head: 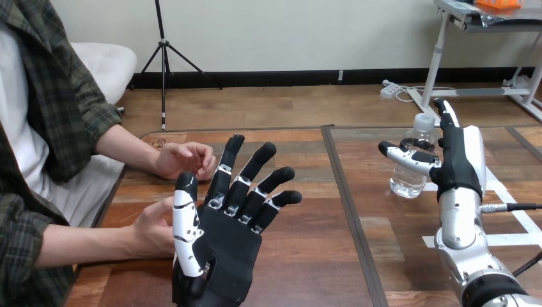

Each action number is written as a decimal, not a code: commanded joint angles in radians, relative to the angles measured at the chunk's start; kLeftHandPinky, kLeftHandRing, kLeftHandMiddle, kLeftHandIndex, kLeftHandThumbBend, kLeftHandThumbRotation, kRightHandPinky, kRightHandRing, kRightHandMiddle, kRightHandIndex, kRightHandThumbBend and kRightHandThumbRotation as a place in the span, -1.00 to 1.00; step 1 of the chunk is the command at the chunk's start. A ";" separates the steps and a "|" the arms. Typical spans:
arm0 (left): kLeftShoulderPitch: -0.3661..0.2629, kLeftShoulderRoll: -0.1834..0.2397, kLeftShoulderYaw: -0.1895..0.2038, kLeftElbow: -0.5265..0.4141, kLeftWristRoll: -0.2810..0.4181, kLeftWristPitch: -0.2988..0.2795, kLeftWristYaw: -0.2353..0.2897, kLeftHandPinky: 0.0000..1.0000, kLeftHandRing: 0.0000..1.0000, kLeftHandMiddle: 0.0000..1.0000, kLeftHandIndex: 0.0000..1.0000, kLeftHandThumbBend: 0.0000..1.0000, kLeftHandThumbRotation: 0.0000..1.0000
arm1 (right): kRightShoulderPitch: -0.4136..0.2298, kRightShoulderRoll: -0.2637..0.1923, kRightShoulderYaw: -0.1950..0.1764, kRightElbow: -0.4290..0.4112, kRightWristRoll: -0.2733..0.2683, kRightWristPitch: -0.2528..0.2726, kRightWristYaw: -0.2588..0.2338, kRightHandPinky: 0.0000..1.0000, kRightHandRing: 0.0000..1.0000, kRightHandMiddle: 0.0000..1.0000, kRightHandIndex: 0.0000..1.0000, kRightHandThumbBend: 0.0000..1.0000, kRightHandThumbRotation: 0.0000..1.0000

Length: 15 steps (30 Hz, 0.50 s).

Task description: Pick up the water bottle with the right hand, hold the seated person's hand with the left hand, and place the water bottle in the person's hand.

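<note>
A clear water bottle (410,173) with a white cap stands upright on the table at the right. My right hand (461,160) is right beside it, open: the thumb reaches across the bottle's near side and the fingers point straight away along its right. My left hand (224,240) is raised at the lower middle, open, palm towards me and fingers spread. The person's nearer hand (151,229) lies just behind its thumb side; I cannot tell whether they touch. The person's farther hand (185,160) rests on the table beyond my fingertips, loosely curled.
The person sits at the left edge with both forearms over the wooden table (307,192). A dark seam (348,198) runs down the tabletop between my two hands. White tape marks (511,201) lie on the table by my right forearm.
</note>
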 commanded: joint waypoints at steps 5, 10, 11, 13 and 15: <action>0.058 -0.103 -0.003 -0.053 0.005 -0.008 -0.003 0.23 0.43 0.67 0.97 0.04 1.00 | -0.110 -0.009 -0.007 0.013 0.018 0.010 0.019 0.79 0.92 0.94 0.91 0.33 -1.00; 0.059 -0.102 -0.002 -0.053 0.008 -0.012 -0.002 0.23 0.43 0.67 0.97 0.04 1.00 | -0.114 -0.015 0.002 0.022 0.008 0.021 0.021 0.81 0.93 0.94 0.92 0.32 -1.00; 0.060 -0.102 -0.001 -0.053 0.008 -0.012 -0.002 0.23 0.43 0.67 0.97 0.04 1.00 | -0.116 -0.015 0.004 0.023 0.007 0.024 0.020 0.81 0.93 0.94 0.92 0.32 -1.00; 0.060 -0.102 -0.001 -0.054 0.007 -0.011 -0.001 0.24 0.43 0.67 0.97 0.05 1.00 | -0.117 -0.016 0.005 0.025 0.005 0.026 0.020 0.81 0.94 0.95 0.92 0.31 -1.00; 0.061 -0.103 0.000 -0.054 0.006 -0.011 -0.001 0.24 0.43 0.67 0.97 0.05 1.00 | -0.119 -0.016 0.005 0.026 0.005 0.027 0.017 0.81 0.93 0.94 0.92 0.32 -1.00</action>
